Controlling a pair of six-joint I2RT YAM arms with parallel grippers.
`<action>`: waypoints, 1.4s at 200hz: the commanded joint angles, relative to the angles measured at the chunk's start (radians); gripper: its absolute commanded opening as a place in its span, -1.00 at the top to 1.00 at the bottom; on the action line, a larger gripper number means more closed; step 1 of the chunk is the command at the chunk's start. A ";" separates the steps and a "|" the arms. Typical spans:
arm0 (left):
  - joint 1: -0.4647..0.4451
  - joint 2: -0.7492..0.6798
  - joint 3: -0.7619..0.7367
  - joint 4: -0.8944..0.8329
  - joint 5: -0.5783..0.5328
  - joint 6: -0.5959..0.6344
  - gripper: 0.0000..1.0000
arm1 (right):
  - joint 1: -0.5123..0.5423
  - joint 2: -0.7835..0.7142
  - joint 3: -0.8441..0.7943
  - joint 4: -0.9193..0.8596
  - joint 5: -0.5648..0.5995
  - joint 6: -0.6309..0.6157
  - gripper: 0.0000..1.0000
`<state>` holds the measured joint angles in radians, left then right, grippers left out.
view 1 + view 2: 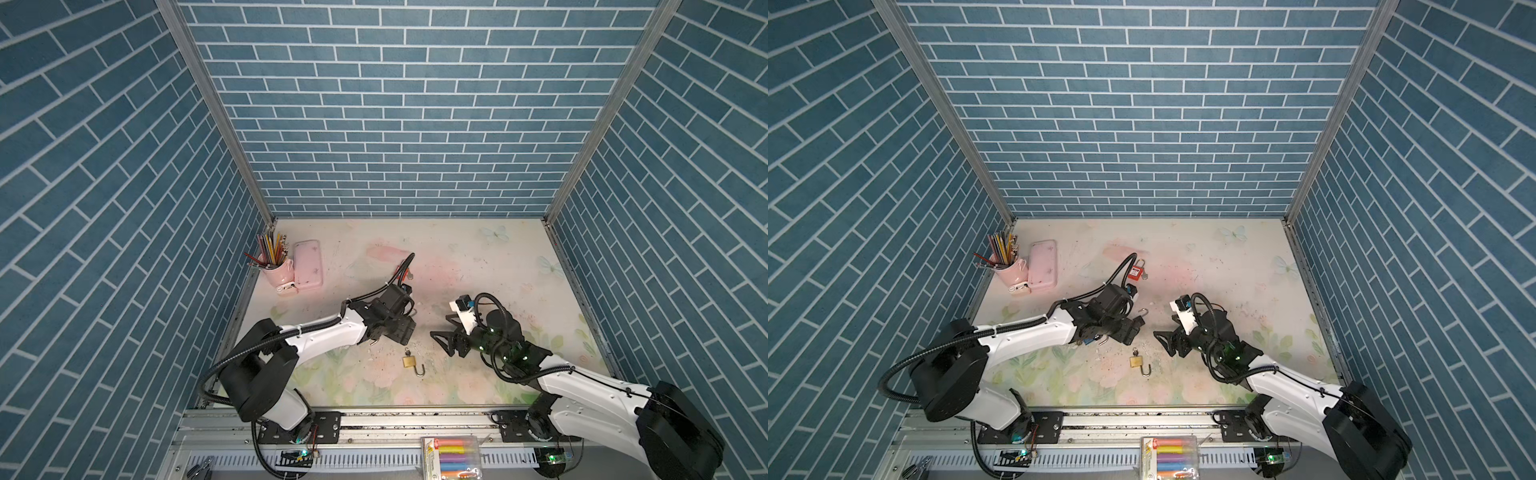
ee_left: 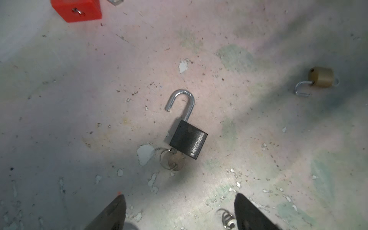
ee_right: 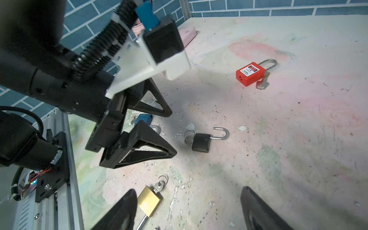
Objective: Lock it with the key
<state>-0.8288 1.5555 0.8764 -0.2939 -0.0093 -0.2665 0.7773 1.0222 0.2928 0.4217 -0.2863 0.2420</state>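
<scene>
Judging by how things lay, the locking had barely begun. The black padlock (image 2: 188, 142) lay flat on the bench (image 1: 478, 257) with its shackle (image 2: 182, 101) swung out of the body, and its key (image 2: 176, 160), on a small ring, sat in the keyway at the opposite end. In a top view only that shackle (image 1: 1144, 312) showed, poking out at about 2 o'clock from under the left arm's wrist.

The left claw (image 2: 180, 197) hung above this padlock with its jaws spread wide, holding nothing and touching nothing. The right claw (image 3: 189, 190) was likewise spread and empty, poised over the bench at roughly 3 o'clock from the left one.

A brass padlock (image 1: 409, 360), also open-shackled and with a key in it, lay at about 6 o'clock from the left claw and 7 o'clock from the right. A red padlock (image 1: 1135, 273) sat well apart at 12 o'clock; its shackle looked seated, with a loose key just beside it.

The left wrist camera centred the black padlock, so that was probably the one being worked on. Still to do, by my reading: grip the body, press the shackle home, then turn the key. None of this was yet done.
</scene>
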 commanded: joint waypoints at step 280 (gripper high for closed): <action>-0.009 0.250 0.162 -0.005 -0.004 0.176 0.24 | 0.023 0.021 -0.029 0.115 0.120 -0.084 -0.62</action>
<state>-0.8345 1.8130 1.0481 -0.2787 -0.0231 -0.0929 0.7959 1.0309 0.2405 0.5117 -0.1795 0.1829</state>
